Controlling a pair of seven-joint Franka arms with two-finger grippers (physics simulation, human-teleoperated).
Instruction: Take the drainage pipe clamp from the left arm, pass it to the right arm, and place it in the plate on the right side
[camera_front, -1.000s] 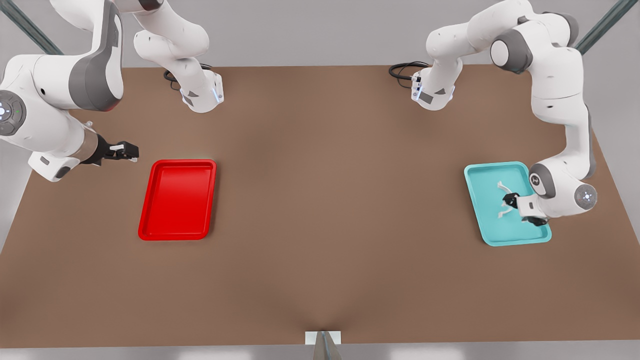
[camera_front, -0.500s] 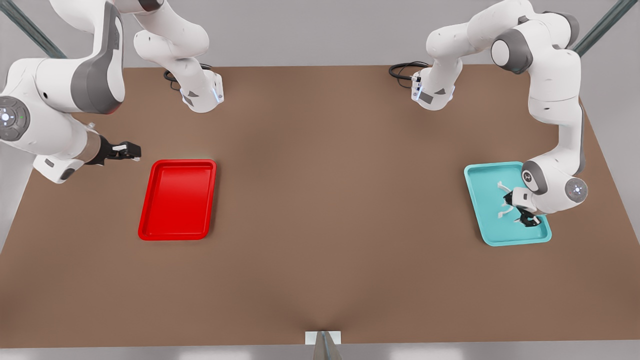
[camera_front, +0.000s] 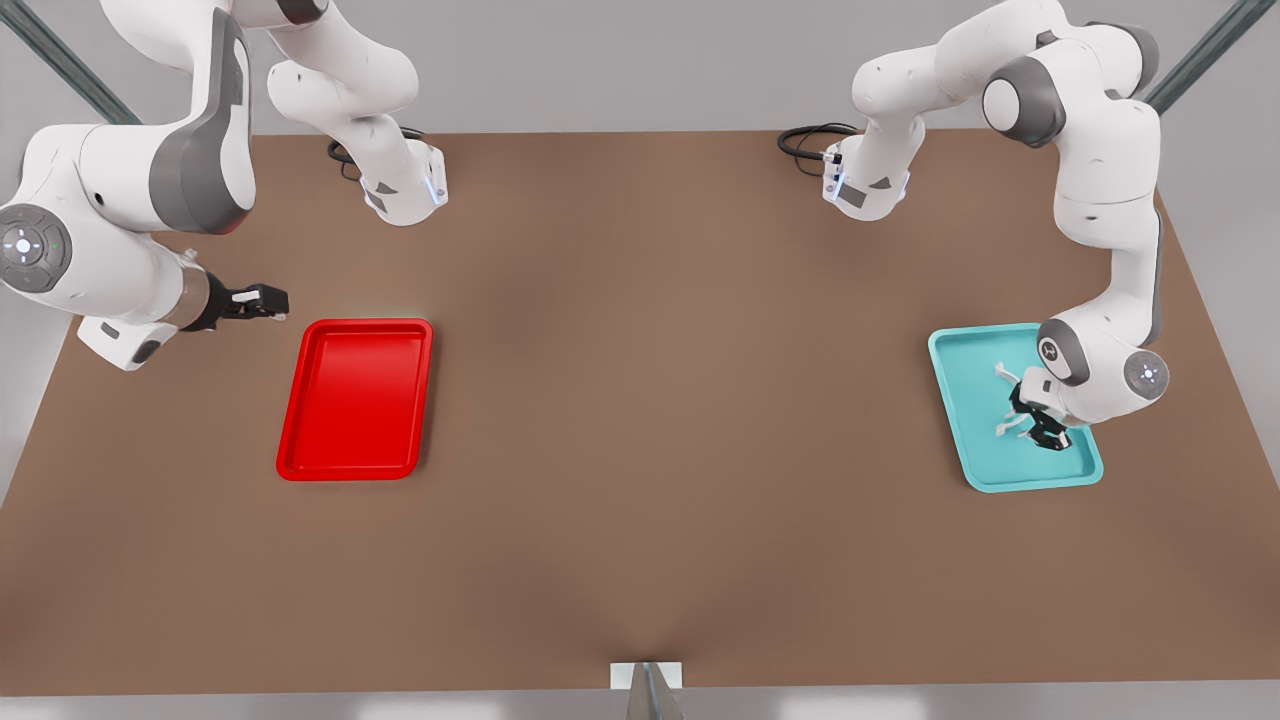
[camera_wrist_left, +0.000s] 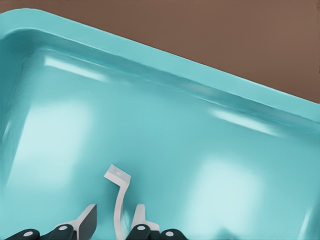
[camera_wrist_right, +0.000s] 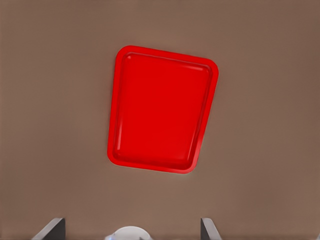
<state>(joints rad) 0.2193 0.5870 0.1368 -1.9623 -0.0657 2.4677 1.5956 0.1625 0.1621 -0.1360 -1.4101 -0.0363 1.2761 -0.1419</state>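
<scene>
While my left claw (camera_front: 1038, 425) sits low inside the shallow teal rectangular tray (camera_front: 975, 440), its fingers (camera_wrist_left: 86, 223) are spread, straddling the small thin white C-shaped pipe clamp (camera_wrist_left: 118, 200), one to each side of the strip and not yet pinching. That clamp lies on the tray floor, its long axis running straight out from between the fingers, so I judge squeezing across the thin strip is next. My right claw (camera_front: 262, 301) waits, spread wide and holding nothing, above the brown desk (camera_front: 640, 420) just beside the bright red rimmed plate (camera_front: 357, 398).
</scene>
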